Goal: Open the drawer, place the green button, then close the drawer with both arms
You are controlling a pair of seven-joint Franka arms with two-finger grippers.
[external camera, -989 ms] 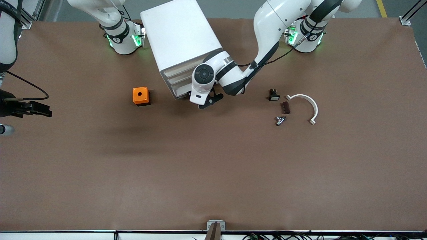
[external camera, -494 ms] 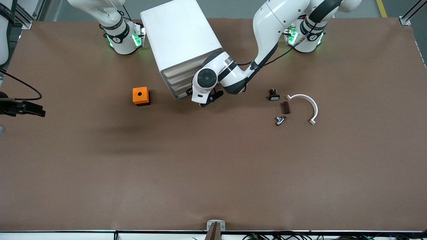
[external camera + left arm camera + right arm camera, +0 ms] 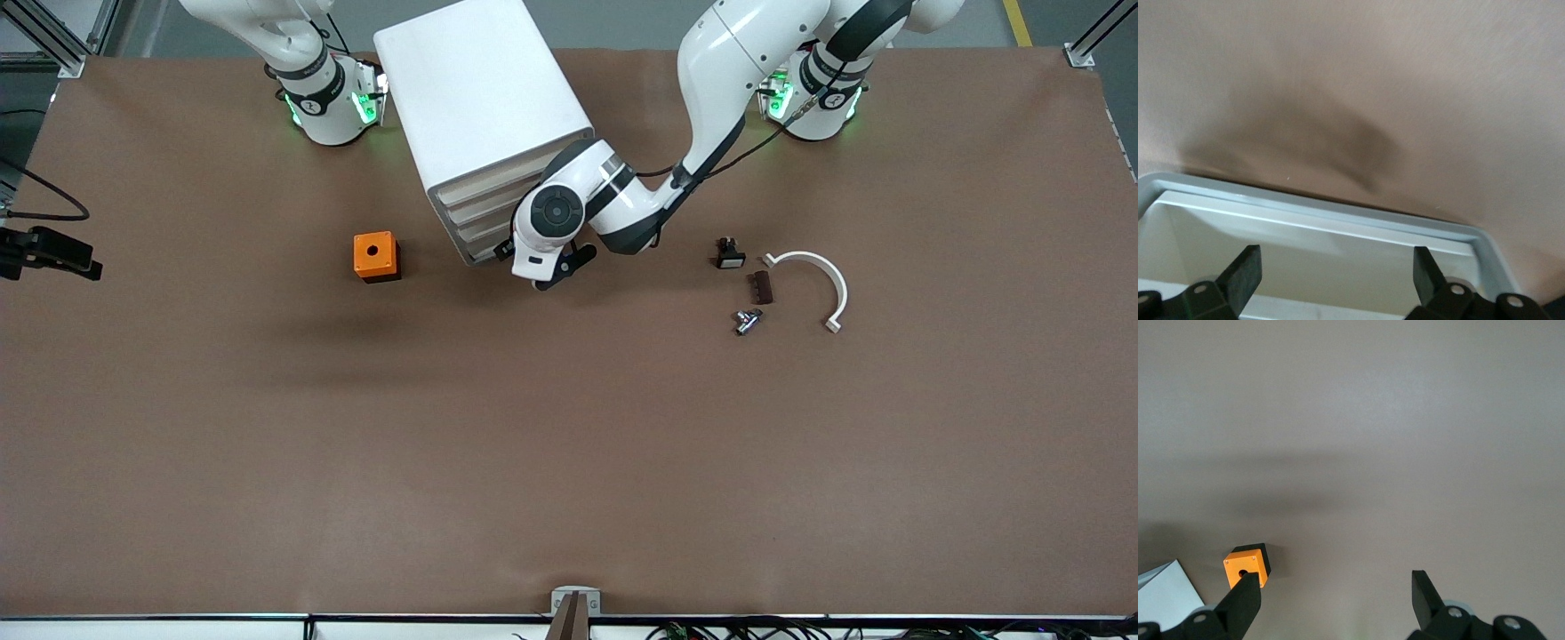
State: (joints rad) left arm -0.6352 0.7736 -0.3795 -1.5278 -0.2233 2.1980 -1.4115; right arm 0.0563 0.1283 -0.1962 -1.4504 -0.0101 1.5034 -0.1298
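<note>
The white cabinet (image 3: 480, 98) stands between the arm bases. Its lowest drawer (image 3: 481, 252) is shut; the left wrist view shows its front and the cabinet's grey frame. My left gripper (image 3: 539, 259) is at that drawer's front, open, with its fingers (image 3: 1245, 273) in front of the shut drawer and holding nothing. My right gripper (image 3: 87, 266) is open and empty in the air at the right arm's end of the table; its fingers (image 3: 1426, 593) show in the right wrist view. The green button is not in view.
An orange cube with a hole (image 3: 375, 256) sits beside the cabinet toward the right arm's end, also in the right wrist view (image 3: 1245, 567). Toward the left arm's end lie a small black part with a white face (image 3: 729, 255), a brown piece (image 3: 761, 286), a metal piece (image 3: 747, 320) and a white arc (image 3: 818, 276).
My left hand has barely moved at the cabinet front, and the drawer looks the same. My right gripper has drawn back toward the table's end.
</note>
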